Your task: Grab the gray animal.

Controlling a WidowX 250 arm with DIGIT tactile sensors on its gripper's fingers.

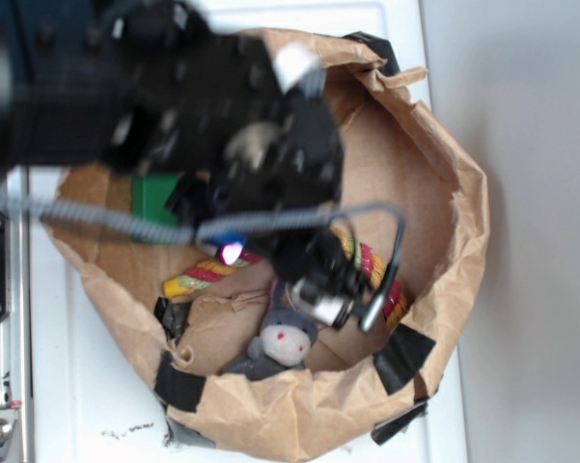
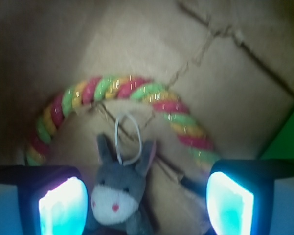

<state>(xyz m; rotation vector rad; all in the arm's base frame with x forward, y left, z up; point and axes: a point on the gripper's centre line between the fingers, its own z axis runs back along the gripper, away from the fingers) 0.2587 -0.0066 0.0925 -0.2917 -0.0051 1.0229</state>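
Observation:
The gray animal (image 1: 278, 343) is a small plush donkey with a pale muzzle, lying on the floor of a brown paper bag near its lower wall. In the wrist view the gray animal (image 2: 118, 193) lies between my two glowing pads, close to the left pad (image 2: 62, 204) and well clear of the right one. A thin white loop (image 2: 127, 137) rises from its head. My gripper (image 2: 146, 205) is open, just above the toy. In the exterior view my gripper (image 1: 330, 289) hangs just above and right of the donkey.
A multicoloured twisted rope (image 2: 132, 93) curves behind the donkey, also the rope (image 1: 207, 275) in the exterior view. A green block (image 1: 154, 201) lies at the bag's left. The crumpled bag wall (image 1: 454, 222) surrounds everything, with black tape patches (image 1: 403, 359).

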